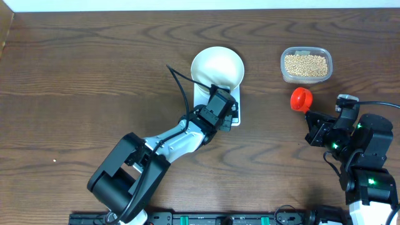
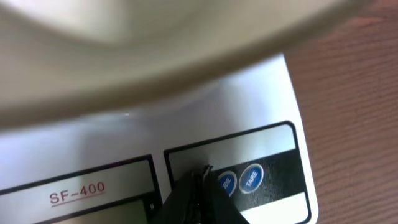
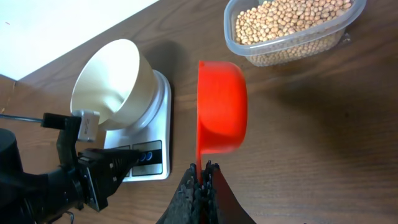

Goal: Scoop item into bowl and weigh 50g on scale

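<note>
The white bowl (image 1: 217,67) stands on the white scale (image 1: 235,116) at mid-table and looks empty. My left gripper (image 1: 229,114) is shut, its tip (image 2: 202,171) down on the scale's front panel (image 2: 261,106), right beside the left of the two round blue buttons (image 2: 251,178). The bowl's wall (image 2: 155,50) fills the top of the left wrist view. The tan beans (image 1: 305,64) lie in a clear tub (image 3: 292,25) at the back right. My right gripper (image 3: 204,167) is shut on the handle of a red scoop (image 3: 221,106), held above the table near the tub.
The left arm (image 1: 169,140) stretches from the front left up to the scale. The right arm's base (image 1: 365,156) sits at the front right. Brown tabletop (image 1: 75,75) lies bare on the left, with a pale edge at the far back.
</note>
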You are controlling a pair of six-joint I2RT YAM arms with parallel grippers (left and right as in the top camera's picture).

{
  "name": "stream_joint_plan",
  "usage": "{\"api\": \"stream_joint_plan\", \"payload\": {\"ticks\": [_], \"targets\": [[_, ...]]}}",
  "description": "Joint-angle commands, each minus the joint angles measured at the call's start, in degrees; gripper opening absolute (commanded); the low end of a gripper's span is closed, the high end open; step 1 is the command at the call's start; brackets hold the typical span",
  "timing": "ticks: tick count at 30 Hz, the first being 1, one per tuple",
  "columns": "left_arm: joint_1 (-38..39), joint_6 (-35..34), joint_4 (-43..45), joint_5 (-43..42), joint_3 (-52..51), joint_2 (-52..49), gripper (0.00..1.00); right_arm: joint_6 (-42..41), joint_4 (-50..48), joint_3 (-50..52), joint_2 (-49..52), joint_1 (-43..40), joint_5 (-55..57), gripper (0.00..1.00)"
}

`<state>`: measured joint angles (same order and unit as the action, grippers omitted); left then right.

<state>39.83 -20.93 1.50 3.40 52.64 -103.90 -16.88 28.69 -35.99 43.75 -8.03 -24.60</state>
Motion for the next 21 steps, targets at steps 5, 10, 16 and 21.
{"api": "stream_joint_plan", "payload": {"ticks": [5,10,16,21], "targets": [[-0.17,0.68,-1.44,1.20,-1.05,-4.28,0.07,1.14,0.07,-0.76,-0.35,-0.28,0.31,0.01],[-0.15,0.66,-1.73,1.20,-1.05,-4.28,0.07,1.16,0.09,-0.76,-0.37,-0.28,0.50,0.01],[-0.15,0.39,-4.09,1.46,-1.05,-4.28,0.08,1.16,0.28,-0.76,-0.35,-0.28,0.50,0.01],[-0.15,-0.42,-4.46,2.49,-1.05,-4.28,0.07,1.31,0.28,-0.76,-0.35,-0.28,0.52,0.01]]}}
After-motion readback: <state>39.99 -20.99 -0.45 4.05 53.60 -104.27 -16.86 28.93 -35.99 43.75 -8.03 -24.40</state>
